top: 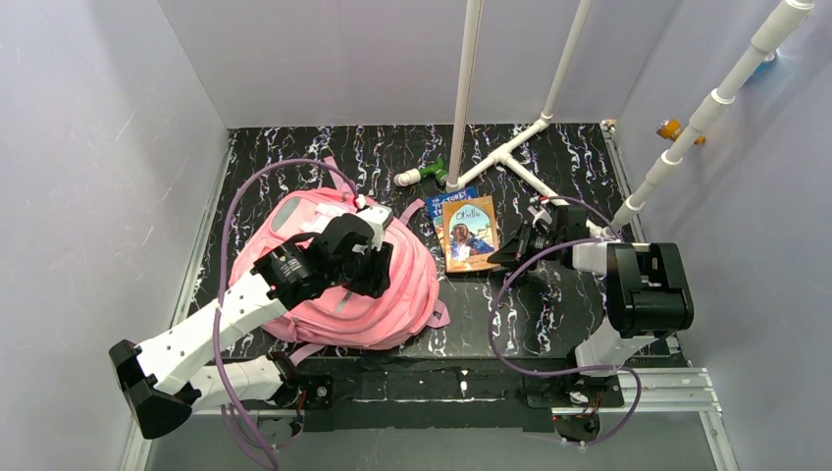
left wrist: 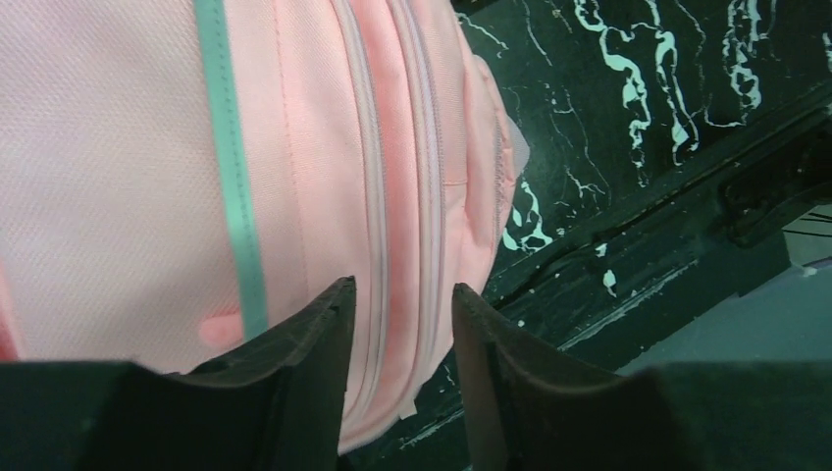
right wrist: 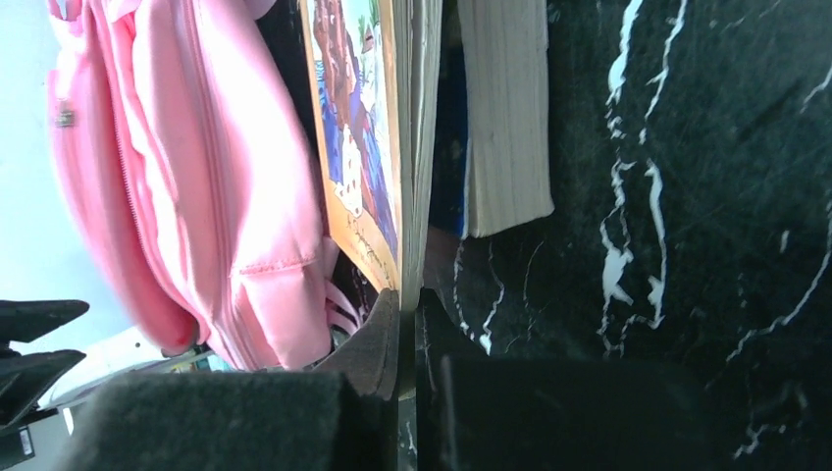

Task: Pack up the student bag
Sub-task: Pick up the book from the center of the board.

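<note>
Grasping: your right gripper pinches the picture book, 3 o'clock of the student bag.
Your left gripper: narrowly parted, empty.
Next: likely open the zipper.

Robot lab cell: plain grey walls, black marbled table, white pipe frame.

You will see the student bag is matt woven cloth. The desk is smooth, black, white-veined. The book has a glossy paper cover; the pipes are smooth white plastic.
</note>
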Controlling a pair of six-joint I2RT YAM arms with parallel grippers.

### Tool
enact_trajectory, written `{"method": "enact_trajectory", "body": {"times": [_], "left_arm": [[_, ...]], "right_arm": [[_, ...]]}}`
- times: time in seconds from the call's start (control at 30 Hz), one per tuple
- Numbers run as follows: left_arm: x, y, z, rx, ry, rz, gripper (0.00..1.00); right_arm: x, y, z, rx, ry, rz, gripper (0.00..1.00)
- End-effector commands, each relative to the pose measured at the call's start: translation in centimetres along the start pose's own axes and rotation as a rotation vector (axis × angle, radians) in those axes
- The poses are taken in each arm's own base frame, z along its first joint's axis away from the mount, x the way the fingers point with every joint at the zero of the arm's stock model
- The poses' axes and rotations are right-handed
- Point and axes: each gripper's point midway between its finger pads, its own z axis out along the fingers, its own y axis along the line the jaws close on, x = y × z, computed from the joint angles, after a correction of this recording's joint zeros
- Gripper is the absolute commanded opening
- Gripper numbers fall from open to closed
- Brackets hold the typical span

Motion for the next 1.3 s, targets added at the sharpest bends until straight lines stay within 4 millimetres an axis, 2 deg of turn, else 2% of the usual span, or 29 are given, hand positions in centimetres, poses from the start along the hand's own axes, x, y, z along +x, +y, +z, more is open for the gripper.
{"method": "enact_trajectory", "body": {"times": [0.0, 0.13, 0.3, 0.43, 0.5, 0.6, 0.73, 0.83, 1.03, 1.13, 1.27], "left_arm": [[-1.5, -1.3, -1.1, 0.064, -0.047, -0.019, 0.44], [-2.3, -2.3, -1.3, 0.105, -0.059, -0.033, 0.6], [-5.2, -3.9, -1.9, 0.152, -0.121, -0.119, 0.82], [-8.9, -4.3, -2.9, 0.198, -0.216, -0.388, 0.92], [-11.3, -5.1, -3.7, 0.299, -0.29, -0.529, 0.94], [-13.7, -4.7, -4.4, 0.388, -0.435, -0.663, 0.98], [-16.6, -3.8, -6.3, 0.487, -0.665, -0.8, 0.98], [-17.4, -2.9, -6.3, 0.446, -0.706, -0.83, 0.98], [-18.3, -1.8, -5.7, 0.4, -0.753, -0.867, 0.97], [-19.1, -1.9, -6.6, 0.448, -0.832, -0.848, 0.85], [-18.9, -1.5, -6.9, 0.485, -0.882, -0.885, 0.61]], "right_arm": [[-0.1, 2.4, -1.8, -0.001, -0.017, -0.044, 0.01], [-0.5, 6.3, -3.7, -0.07, -0.086, -0.062, 0.01], [-2.8, 13.3, -6.1, -0.256, -0.269, 0.009, 0.01], [-4.4, 20.1, -7.5, -0.419, -0.371, 0.026, 0.01], [-4.5, 23.4, -7.7, -0.506, -0.396, 0.037, 0.01], [-4.5, 27.3, -7.9, -0.615, -0.417, 0.059, 0.01], [-3.8, 30.6, -7.4, -0.71, -0.42, 0.1, 0.01], [-3.2, 32.5, -7.3, -0.764, -0.432, 0.118, 0.01], [-0.3, 35.9, -6.0, -0.818, -0.392, 0.116, 0.01], [1.0, 36.9, -5.7, -0.827, -0.397, 0.108, 0.01], [2.1, 37.1, -5.7, -0.825, -0.414, 0.105, 0.01]]}}
